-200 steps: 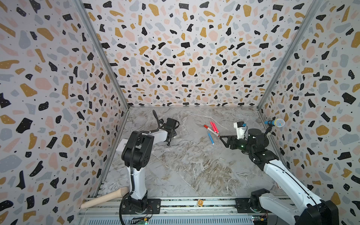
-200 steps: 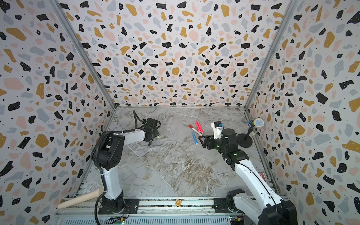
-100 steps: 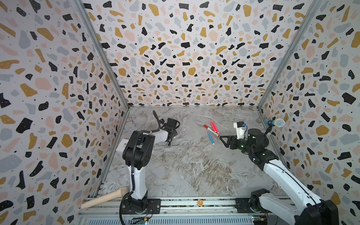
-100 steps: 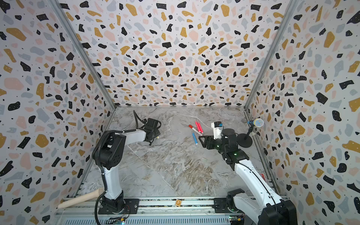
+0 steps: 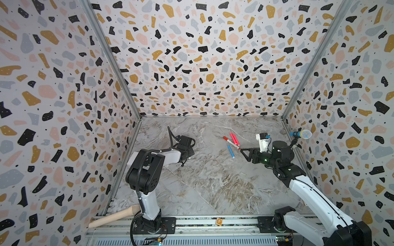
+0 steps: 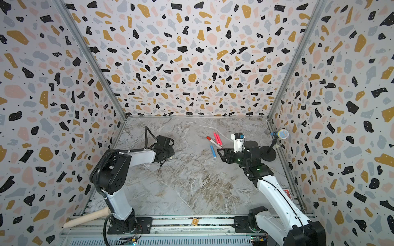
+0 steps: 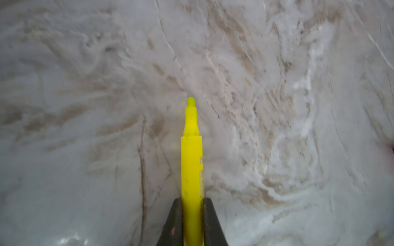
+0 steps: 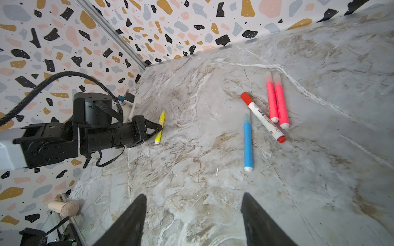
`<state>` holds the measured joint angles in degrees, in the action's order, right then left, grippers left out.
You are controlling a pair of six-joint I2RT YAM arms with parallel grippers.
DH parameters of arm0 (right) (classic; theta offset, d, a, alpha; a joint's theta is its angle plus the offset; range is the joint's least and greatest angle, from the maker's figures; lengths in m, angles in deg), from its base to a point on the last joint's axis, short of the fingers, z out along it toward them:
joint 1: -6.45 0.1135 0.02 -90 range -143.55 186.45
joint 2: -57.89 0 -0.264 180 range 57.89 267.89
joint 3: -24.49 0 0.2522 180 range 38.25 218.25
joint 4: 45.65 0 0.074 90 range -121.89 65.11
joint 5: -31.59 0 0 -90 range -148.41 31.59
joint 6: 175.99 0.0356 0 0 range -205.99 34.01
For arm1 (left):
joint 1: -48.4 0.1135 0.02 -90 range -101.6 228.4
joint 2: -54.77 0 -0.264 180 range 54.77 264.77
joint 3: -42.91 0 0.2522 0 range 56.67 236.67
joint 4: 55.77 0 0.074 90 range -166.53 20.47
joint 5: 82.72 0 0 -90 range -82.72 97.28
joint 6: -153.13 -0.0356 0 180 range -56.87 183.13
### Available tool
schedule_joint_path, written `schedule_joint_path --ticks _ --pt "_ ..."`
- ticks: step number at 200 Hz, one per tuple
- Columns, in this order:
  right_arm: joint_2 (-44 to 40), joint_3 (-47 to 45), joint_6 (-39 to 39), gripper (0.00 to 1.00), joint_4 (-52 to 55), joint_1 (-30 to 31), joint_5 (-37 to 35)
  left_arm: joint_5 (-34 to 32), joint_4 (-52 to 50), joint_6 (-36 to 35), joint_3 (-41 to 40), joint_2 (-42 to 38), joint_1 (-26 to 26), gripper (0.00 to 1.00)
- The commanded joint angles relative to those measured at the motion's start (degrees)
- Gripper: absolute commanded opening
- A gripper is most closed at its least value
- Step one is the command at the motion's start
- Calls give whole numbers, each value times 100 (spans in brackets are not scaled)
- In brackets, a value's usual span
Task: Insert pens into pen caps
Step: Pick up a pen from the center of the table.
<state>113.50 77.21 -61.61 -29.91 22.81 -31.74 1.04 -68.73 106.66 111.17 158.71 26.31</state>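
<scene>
Yellow pen (image 7: 191, 166) is clamped in the left claw (image 8: 160, 127), low at the marble surface (image 8: 191, 170); the right claw (image 8: 194, 194) stands apart, holding nothing; the blue pen (image 8: 247, 144) lies before it.

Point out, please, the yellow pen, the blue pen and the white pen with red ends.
yellow pen (image 7: 191, 170): left wrist view, mid-barrel.
blue pen (image 8: 248, 144): right wrist view, mid-barrel.
white pen with red ends (image 8: 264, 119): right wrist view, printed barrel.

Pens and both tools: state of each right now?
yellow pen, uncapped, clamped in the left tool
left tool, shut on the yellow pen
right tool, open, empty
blue pen, lying loose on the table
pink pens, lying loose, side by side
red-and-white marker, lying loose, looks capped
</scene>
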Motion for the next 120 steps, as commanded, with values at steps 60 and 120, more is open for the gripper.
schedule_joint_path --ticks 60,120 --pt "511 -519 287 78 -1367 -6 2352 1775 1517 -771 -1860 -2594 -958 10" --pt "1397 -545 1263 80 -3102 969 2574 1748 3033 -571 -2582 -3615 -1892 11"
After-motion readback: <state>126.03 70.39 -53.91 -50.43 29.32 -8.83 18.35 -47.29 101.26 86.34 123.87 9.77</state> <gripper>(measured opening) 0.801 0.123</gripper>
